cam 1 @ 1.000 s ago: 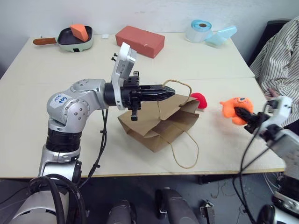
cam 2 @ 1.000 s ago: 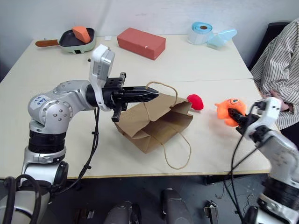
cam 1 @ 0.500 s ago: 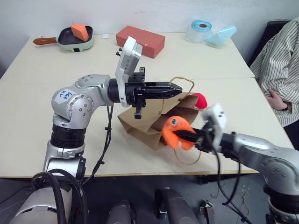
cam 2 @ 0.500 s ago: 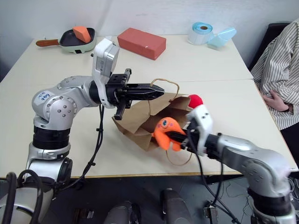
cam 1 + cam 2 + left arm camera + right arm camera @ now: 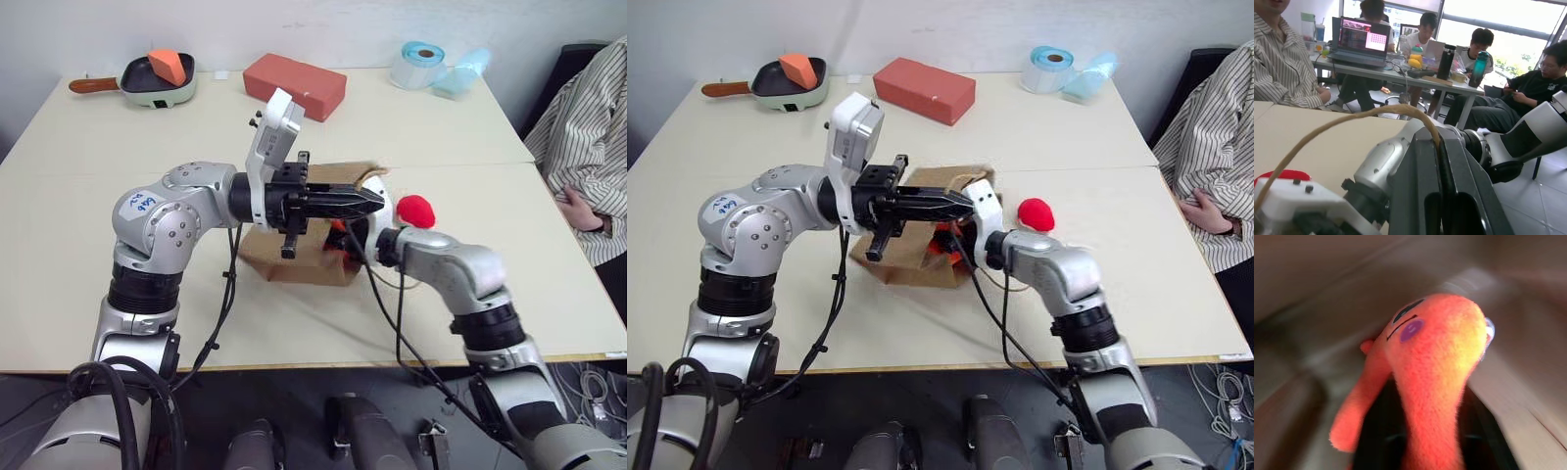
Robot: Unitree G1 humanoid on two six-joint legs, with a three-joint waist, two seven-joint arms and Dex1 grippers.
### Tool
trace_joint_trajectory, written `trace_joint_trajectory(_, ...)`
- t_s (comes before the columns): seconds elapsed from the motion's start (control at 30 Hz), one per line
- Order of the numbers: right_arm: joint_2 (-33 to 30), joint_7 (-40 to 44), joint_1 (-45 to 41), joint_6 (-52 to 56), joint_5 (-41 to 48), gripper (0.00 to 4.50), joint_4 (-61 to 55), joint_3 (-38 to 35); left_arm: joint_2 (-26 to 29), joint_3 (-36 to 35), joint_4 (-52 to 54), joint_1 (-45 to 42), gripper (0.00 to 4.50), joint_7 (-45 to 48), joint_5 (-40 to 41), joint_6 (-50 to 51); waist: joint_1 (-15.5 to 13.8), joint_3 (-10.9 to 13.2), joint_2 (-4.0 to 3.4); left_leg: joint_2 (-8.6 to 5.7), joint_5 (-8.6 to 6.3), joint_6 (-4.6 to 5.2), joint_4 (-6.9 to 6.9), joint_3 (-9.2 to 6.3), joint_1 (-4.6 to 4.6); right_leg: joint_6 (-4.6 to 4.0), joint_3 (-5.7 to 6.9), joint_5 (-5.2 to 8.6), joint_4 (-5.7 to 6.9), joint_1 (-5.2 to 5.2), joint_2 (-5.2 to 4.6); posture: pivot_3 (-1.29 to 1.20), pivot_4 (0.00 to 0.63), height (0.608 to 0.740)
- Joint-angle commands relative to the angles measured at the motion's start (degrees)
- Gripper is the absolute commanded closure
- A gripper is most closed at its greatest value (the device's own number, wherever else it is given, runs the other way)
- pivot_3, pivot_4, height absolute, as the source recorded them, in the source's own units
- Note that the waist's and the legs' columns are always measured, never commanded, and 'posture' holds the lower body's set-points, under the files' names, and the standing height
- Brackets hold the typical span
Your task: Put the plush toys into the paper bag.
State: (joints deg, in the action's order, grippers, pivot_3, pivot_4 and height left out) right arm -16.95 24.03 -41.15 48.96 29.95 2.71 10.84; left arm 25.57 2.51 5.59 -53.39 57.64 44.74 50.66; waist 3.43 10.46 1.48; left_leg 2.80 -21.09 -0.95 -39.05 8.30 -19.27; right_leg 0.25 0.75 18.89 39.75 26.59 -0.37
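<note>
The brown paper bag [image 5: 304, 266] lies mid-table with its mouth facing right. My left gripper [image 5: 377, 204] points right above it, shut on the bag's tan cord handle [image 5: 1352, 120], which loops over its fingers. My right arm reaches into the bag's mouth from the right. Inside the bag, the orange plush toy [image 5: 1435, 362] sits between the black fingers [image 5: 1374, 431] of my right gripper [image 5: 1422, 431], with brown paper walls all around. A sliver of orange [image 5: 942, 240] shows at the bag's mouth. The round red plush toy [image 5: 415, 210] lies on the table just right of the bag.
At the back of the table stand a red brick-shaped box [image 5: 294, 85], a green pan with an orange wedge [image 5: 157, 83] and a blue tape roll [image 5: 416, 64]. A person in a striped shirt [image 5: 588, 127] sits at the right edge.
My right arm has swung left from the table's right side and carried the orange toy into the bag's mouth. The left gripper has kept its hold on the handle.
</note>
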Motion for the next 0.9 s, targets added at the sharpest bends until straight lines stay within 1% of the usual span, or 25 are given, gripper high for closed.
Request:
trace_joint_trajectory(0.03, 0.84, 0.68, 1.78, 0.17, 1.01, 2.15, -5.14, -2.86, 1.16, -1.95, 1.13, 0.16, 4.5, -0.51, -0.13, -1.08, 0.0, 0.0, 0.0, 0.0, 0.0, 0.01, 0.01, 0.0, -0.01, 0.0, 0.01, 0.0, -0.01, 0.0, -0.01, 0.0, 0.15, 0.74)
trace_joint_trajectory(0.17, -3.6, 3.1, 8.79, 7.44, 8.94, 0.77, -22.21, -7.21, 2.92, -2.61, 0.21, 0.83, 4.5, -0.75, -0.84, -1.59, -0.1, 0.0, 0.0, 0.01, -0.01, 0.01, 0.03, -0.03, -0.02, 0.0, 0.06, 0.0, -0.01, 0.02, -0.03, 0.0, 0.15, 0.74)
trace_joint_trajectory(0.23, -6.79, 4.02, 12.11, 11.26, 14.54, 0.06, -29.64, -11.43, 3.58, -2.73, -0.04, 1.22, 4.5, -0.86, -1.14, -1.82, -0.13, 0.0, 0.0, 0.01, -0.01, 0.01, 0.03, -0.04, -0.01, 0.0, 0.07, 0.0, -0.02, 0.01, -0.04, 0.0, 0.15, 0.74)
trace_joint_trajectory(0.27, -7.89, 4.02, 13.17, 12.86, 16.95, 0.02, -32.04, -13.33, 3.81, -2.83, 0.07, 1.41, 4.5, -0.88, -1.21, -1.81, -0.18, 0.0, 0.0, 0.0, -0.01, 0.01, 0.02, -0.04, -0.01, 0.0, 0.08, 0.0, -0.02, 0.0, -0.05, 0.0, 0.15, 0.74)
trace_joint_trajectory(0.33, -13.1, 5.01, 16.11, 15.98, 24.72, 0.02, -36.16, -22.35, 4.52, -3.22, 0.72, 2.07, 4.5, -0.91, -0.97, -1.4, -0.21, 0.0, 0.0, 0.0, -0.01, 0.01, 0.01, -0.04, 0.03, 0.0, 0.08, 0.0, -0.01, -0.04, -0.05, 0.0, 0.15, 0.74)
trace_joint_trajectory(0.37, -15.24, 5.38, 17.05, 16.82, 27.57, 0.02, -36.94, -25.7, 4.8, -3.39, 1.06, 2.32, 4.5, -0.9, -0.78, -1.2, -0.35, 0.0, 0.0, -0.02, -0.01, 0.01, 0.02, -0.05, 0.02, 0.0, 0.08, 0.0, -0.01, -0.04, -0.06, 0.0, 0.15, 0.74)
trace_joint_trajectory(0.43, -19.52, 6.97, 18.4, 17.02, 32.44, 0.02, -36.02, -32.19, 5.29, -3.63, 1.73, 2.77, 4.5, -0.94, -0.39, -0.84, -0.33, 0.0, 0.01, -0.02, -0.02, 0.03, 0.01, -0.06, 0.01, 0.0, 0.1, 0.0, -0.07, -0.07, -0.05, 0.0, 0.15, 0.74)
trace_joint_trajectory(0.5, -21.44, 6.52, 18.32, 16.1, 34.35, 0.02, -32.79, -35.86, 5.48, -3.75, 2.3, 3.01, 4.5, -1.16, -0.1, -0.56, -0.21, 0.0, 0.01, -0.03, -0.03, 0.04, 0.02, -0.05, 0.03, 0.0, 0.09, 0.0, -0.08, -0.09, -0.05, 0.0, 0.15, 0.74)
trace_joint_trajectory(0.53, -21.74, 4.63, 17.07, 14.64, 30.77, 0.02, -29.22, -35.16, 5.5, -3.82, 2.65, 3.05, 4.5, -1.33, 0.03, -0.35, -0.07, 0.0, 0.02, -0.02, -0.02, 0.04, 0.02, -0.05, 0.04, 0.0, 0.08, 0.0, -0.07, -0.1, -0.04, 0.0, 0.15, 0.74)
trace_joint_trajectory(0.57, -22.24, 2.68, 15.83, 12.04, 25.08, 0.02, -25.56, -32.54, 5.53, -3.87, 3.02, 3.06, 4.5, -1.5, 0.15, -0.14, 0.06, -0.01, 0.02, -0.01, -0.02, 0.03, 0.02, -0.04, 0.08, 0.0, 0.07, 0.0, -0.04, -0.12, -0.01, 0.0, 0.15, 0.74)
trace_joint_trajectory(0.6, -22.24, 0.8, 14.16, 8.5, 18.74, 0.02, -21.03, -28.85, 5.57, -3.91, 3.22, 3.0, 4.5, -1.58, 0.23, 0.0, 0.18, -0.01, 0.02, -0.02, -0.02, 0.03, 0.02, -0.04, 0.11, 0.0, 0.0, 0.0, -0.02, -0.12, 0.01, 0.0, 0.15, 0.74)
trace_joint_trajectory(0.63, -22.16, -0.24, 13.01, 5.91, 14.38, 0.02, -17.9, -26.25, 5.6, -3.93, 3.34, 2.95, 4.5, -1.64, 0.29, 0.1, 0.43, -0.01, 0.03, -0.05, -0.02, 0.03, 0.01, -0.03, 0.12, 0.0, -0.04, 0.0, 0.01, -0.11, 0.01, 0.0, 0.15, 0.74)
trace_joint_trajectory(0.7, -19.93, -0.98, 9.65, -1.41, 5.33, 0.02, -8.64, -19.17, 5.77, -4.01, 3.32, 2.69, 4.5, -1.64, 0.39, 0.22, 0.59, -0.01, 0.02, -0.08, -0.01, 0.02, -0.02, -0.02, 0.12, -0.01, -0.08, -0.01, 0.03, -0.1, 0.01, 0.0, 0.15, 0.74)
trace_joint_trajectory(0.77, -16.71, -0.75, 5.79, -7.7, -1.59, 0.02, 1.11, -13.66, 6.03, -4.18, 3.03, 2.4, 4.5, -1.53, 0.51, 0.27, 1.18, -0.01, 0.02, -0.04, 0.0, 0.0, -0.01, -0.02, 0.11, -0.01, -0.08, -0.01, 0.02, -0.08, 0.04, 0.0, 0.15, 0.74)
trace_joint_trajectory(0.9, -11.62, -0.87, -0.55, -17.56, -11.29, 0.02, 18.16, -8.42, 7.37, -4.62, 1.9, 2.29, 4.5, -0.89, 0.26, -0.01, 1.48, 0.02, -0.02, -0.03, 0.02, -0.03, 0.08, 0.0, 0.06, -0.02, -0.07, -0.01, 0.04, 0.04, 0.06, 0.0, 0.15, 0.74)
